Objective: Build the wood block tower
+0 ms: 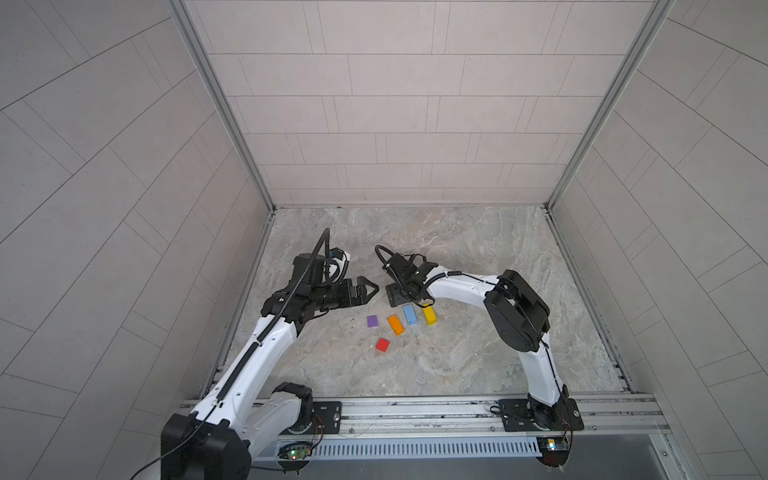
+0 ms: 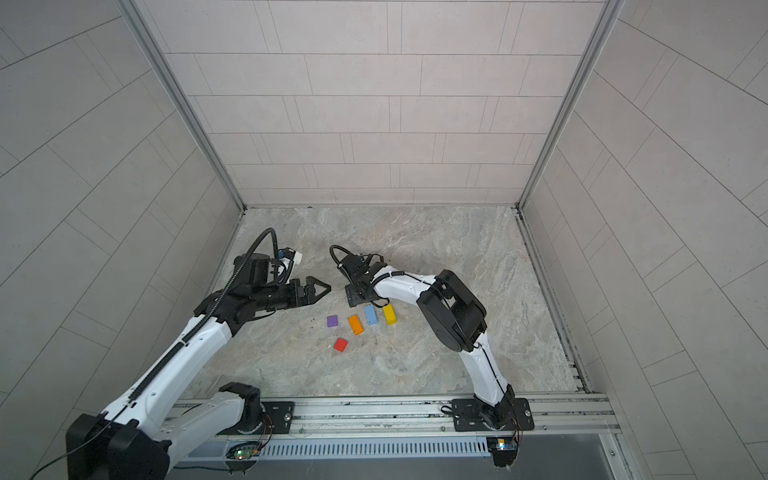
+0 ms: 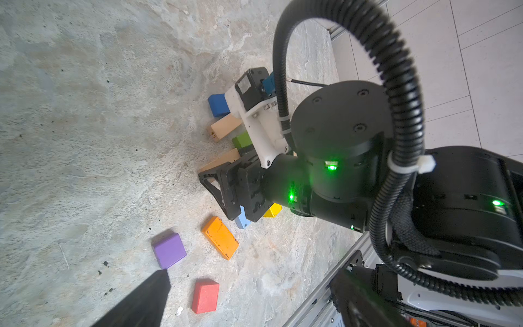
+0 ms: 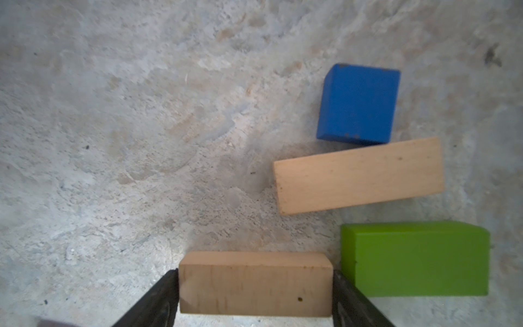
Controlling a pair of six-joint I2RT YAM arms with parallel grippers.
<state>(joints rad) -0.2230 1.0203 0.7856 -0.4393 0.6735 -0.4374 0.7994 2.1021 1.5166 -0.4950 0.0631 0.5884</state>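
Well, I have no wood block tower yet: not one block sits on another. In the right wrist view my right pincer [image 4: 256,294] has its two fingers pressed on the ends of a tan bar [image 4: 256,279] at the bottom middle. I think the bar lies on the stone floor [image 4: 113,141], but that part is blurry. At the lower right is a green bar [image 4: 414,259], and above it a second tan bar [image 4: 359,175] and a dark-blue cube [image 4: 358,103]. In a top view my left pincer [image 1: 372,287] hangs wide open and empty, left of the middle. Below it lie the purple cube [image 1: 372,321], orange bar [image 1: 395,324], light-blue bar [image 1: 410,314], yellow bar [image 1: 430,315] and red cube [image 1: 382,345], all flat and apart. All the stacking is left to do.
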